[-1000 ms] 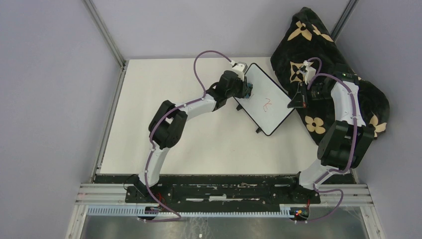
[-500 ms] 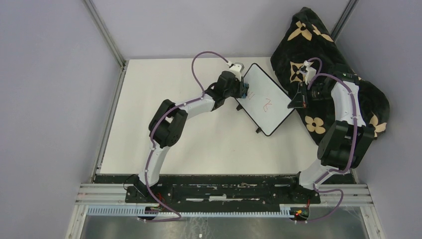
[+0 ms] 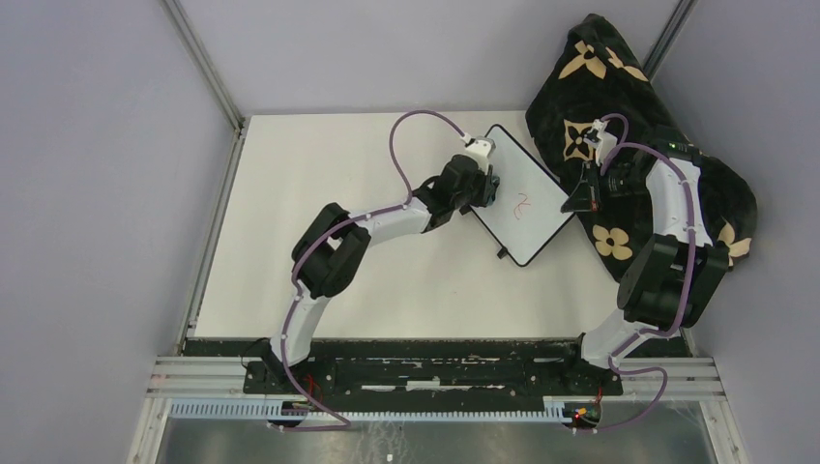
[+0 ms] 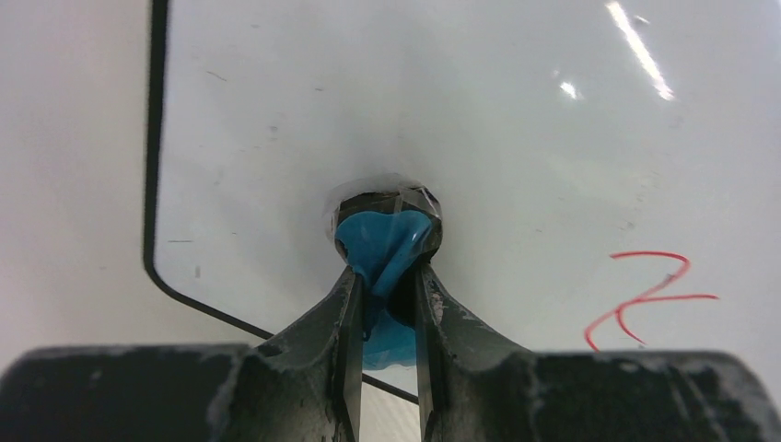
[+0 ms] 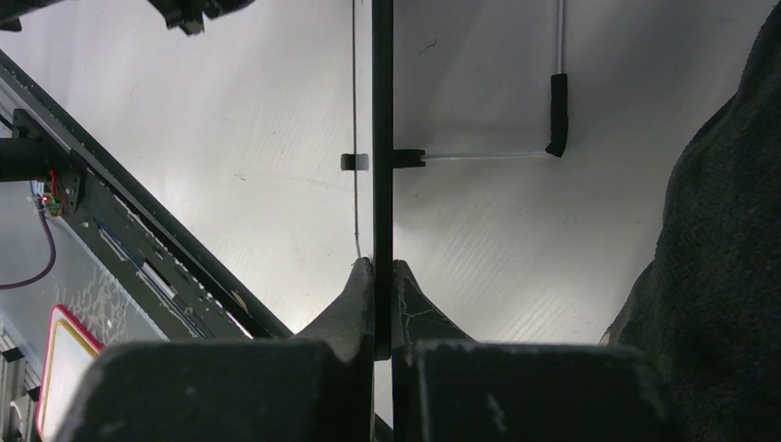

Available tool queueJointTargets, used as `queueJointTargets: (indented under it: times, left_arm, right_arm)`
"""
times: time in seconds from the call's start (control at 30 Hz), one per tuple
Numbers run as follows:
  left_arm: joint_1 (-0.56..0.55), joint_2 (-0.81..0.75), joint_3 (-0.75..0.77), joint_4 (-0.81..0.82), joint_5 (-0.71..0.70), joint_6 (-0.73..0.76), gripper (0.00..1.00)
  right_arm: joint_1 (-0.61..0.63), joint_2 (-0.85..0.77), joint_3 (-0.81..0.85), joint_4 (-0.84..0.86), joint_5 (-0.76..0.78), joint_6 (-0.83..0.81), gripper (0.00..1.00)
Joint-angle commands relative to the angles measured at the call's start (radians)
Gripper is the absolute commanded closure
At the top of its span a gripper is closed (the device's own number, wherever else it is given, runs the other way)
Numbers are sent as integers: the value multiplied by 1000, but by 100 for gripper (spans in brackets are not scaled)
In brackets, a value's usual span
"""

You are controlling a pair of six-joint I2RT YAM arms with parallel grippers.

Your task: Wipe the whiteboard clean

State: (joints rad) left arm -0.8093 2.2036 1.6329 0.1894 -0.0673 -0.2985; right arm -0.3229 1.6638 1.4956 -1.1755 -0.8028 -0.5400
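The whiteboard (image 3: 532, 227) lies tilted at the back right of the table, with a red scribble (image 3: 520, 205) near its middle. My left gripper (image 3: 490, 188) is over the board's left part. In the left wrist view it (image 4: 385, 272) is shut on a blue eraser (image 4: 382, 241) whose round dark pad presses on the white surface (image 4: 460, 110). The red scribble (image 4: 649, 295) is to the right of the pad. My right gripper (image 3: 580, 200) holds the board's right edge. In the right wrist view it (image 5: 382, 269) is shut on the thin black frame (image 5: 382, 110).
A black blanket with tan flowers (image 3: 629, 97) is heaped at the back right, against the right arm, and shows at the right of the right wrist view (image 5: 728, 230). One board foot (image 5: 558, 101) stands off the table. Grey walls enclose the table; the arms' black base rail (image 3: 435, 372) runs along the near edge.
My left gripper has slid with the eraser from the board's upper left edge to the right and nearer, closer to the red scribble. The right gripper has kept its hold.
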Motion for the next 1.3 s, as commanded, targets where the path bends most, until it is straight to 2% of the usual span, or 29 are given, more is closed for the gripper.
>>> queueJointTargets:
  times: [0.0, 0.5, 1.0, 1.27]
  left_arm:
    - [-88, -65, -34, 54, 100, -54, 97]
    - [-25, -82, -70, 26, 16, -7, 97]
    - [133, -64, -55, -18, 44, 7, 97]
    - [130, -21, -10, -23, 92, -27, 97]
  right_arm:
    - [26, -14, 21, -17, -28, -62, 100]
    - [26, -25, 18, -19, -27, -62, 99]
    - [27, -21, 18, -18, -28, -62, 100]
    - [26, -16, 20, -19, -30, -63, 99]
